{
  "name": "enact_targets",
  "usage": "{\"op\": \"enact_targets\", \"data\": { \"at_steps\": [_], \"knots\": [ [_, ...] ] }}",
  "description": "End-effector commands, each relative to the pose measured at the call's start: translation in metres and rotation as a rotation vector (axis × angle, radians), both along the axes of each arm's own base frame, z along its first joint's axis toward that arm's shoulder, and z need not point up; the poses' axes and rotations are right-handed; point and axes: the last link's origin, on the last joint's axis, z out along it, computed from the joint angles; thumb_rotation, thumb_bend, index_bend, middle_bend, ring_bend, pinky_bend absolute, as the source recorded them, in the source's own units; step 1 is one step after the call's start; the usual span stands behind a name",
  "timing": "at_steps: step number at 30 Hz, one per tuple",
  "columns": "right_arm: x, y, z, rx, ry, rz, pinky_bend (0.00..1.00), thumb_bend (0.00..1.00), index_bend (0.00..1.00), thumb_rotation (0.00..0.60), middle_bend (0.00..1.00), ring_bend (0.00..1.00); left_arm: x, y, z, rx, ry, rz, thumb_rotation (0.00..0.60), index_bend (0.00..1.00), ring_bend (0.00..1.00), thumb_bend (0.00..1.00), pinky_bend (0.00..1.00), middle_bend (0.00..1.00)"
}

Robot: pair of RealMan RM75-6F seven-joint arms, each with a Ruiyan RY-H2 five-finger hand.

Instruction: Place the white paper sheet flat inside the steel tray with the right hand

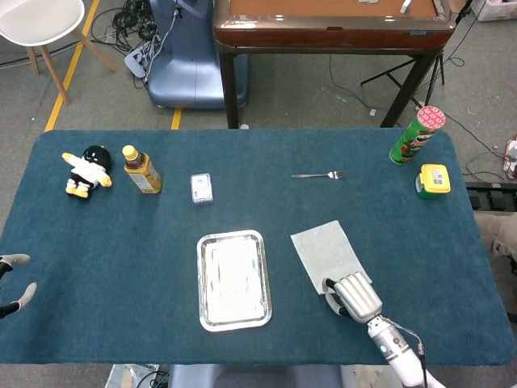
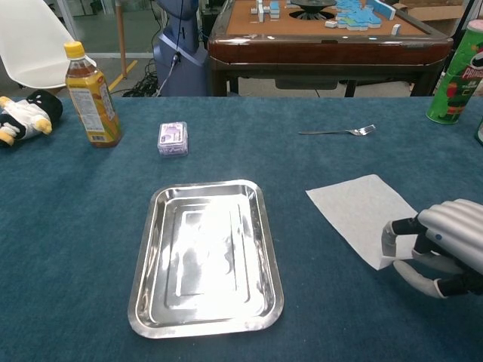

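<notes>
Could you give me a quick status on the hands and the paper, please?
Right hand pinching paper at its near corner. Left hand idle, open. Tray empty; path clear.

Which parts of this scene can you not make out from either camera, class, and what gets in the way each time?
- Near corner of the white paper sheet: covered by the right hand in the head view, but the chest view shows it between the fingers.
- Left hand: cut off by the head view's left edge; only fingertips show.
- Label on the small packet: too small to read.
- Green can: cropped by the chest view's right edge.
</notes>
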Motion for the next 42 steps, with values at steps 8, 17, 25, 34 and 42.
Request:
{"op": "enact_targets", "data": {
  "at_steps": [8, 17, 25, 34, 42],
  "knots": [
    [0.011, -0.005, 0.021, -0.100, -0.062, 0.000, 1.00, 0.51, 0.51, 0.600, 1.00, 1.00, 0.000, 0.000, -0.001, -0.002, 0.002, -0.001, 0.600, 0.35, 0.38, 0.28, 0.55, 0.38],
    [0.029, -0.010, 0.036, -0.188, -0.128, -0.002, 1.00, 0.51, 0.53, 0.600, 1.00, 1.00, 0.001, -0.001, -0.001, -0.004, 0.003, -0.006, 0.600, 0.35, 0.38, 0.28, 0.55, 0.38],
    [0.044, -0.017, 0.048, -0.237, -0.156, 0.025, 1.00, 0.51, 0.53, 0.600, 1.00, 1.00, 0.002, -0.001, -0.001, -0.004, 0.002, -0.007, 0.600, 0.35, 0.38, 0.28, 0.55, 0.38],
    [0.066, -0.025, 0.058, -0.271, -0.192, 0.049, 1.00, 0.51, 0.53, 0.600, 1.00, 1.00, 0.002, -0.002, 0.000, 0.000, 0.002, -0.009, 0.600, 0.35, 0.38, 0.28, 0.55, 0.38],
    [0.089, -0.034, 0.065, -0.292, -0.202, 0.071, 1.00, 0.51, 0.53, 0.600, 1.00, 1.00, 0.001, -0.002, 0.002, 0.004, -0.001, -0.011, 0.600, 0.35, 0.38, 0.28, 0.55, 0.38]
  ]
}}
